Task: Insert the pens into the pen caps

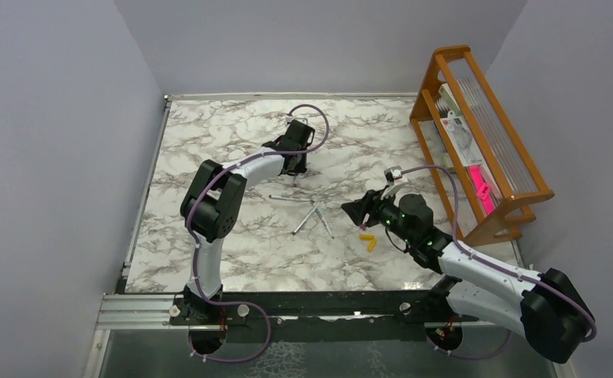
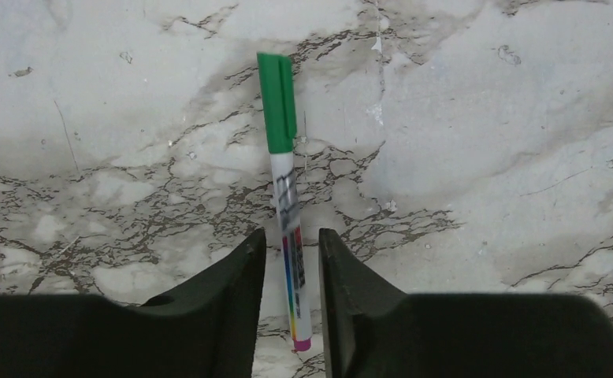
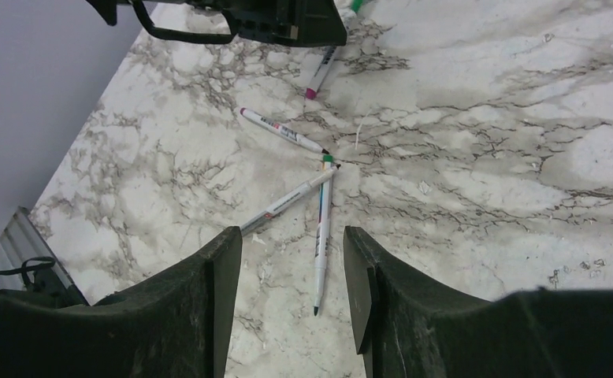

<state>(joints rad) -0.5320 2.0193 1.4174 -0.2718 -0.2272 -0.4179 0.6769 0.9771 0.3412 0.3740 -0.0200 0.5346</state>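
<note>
Two yellow caps (image 1: 369,241) lie near right on the bench (image 1: 232,268), just beside the right jaws, which hang apart and empty over three uncapped pens (image 3: 321,228) fanned at the centre. Farther off, the left jaws stand slightly apart astride a green-capped pen (image 2: 290,228) lying flat, not gripping it. The right jaws should likely close squarely across one loose pen's middle, clear of its touching neighbours, leaving the tip free for a cap
</note>
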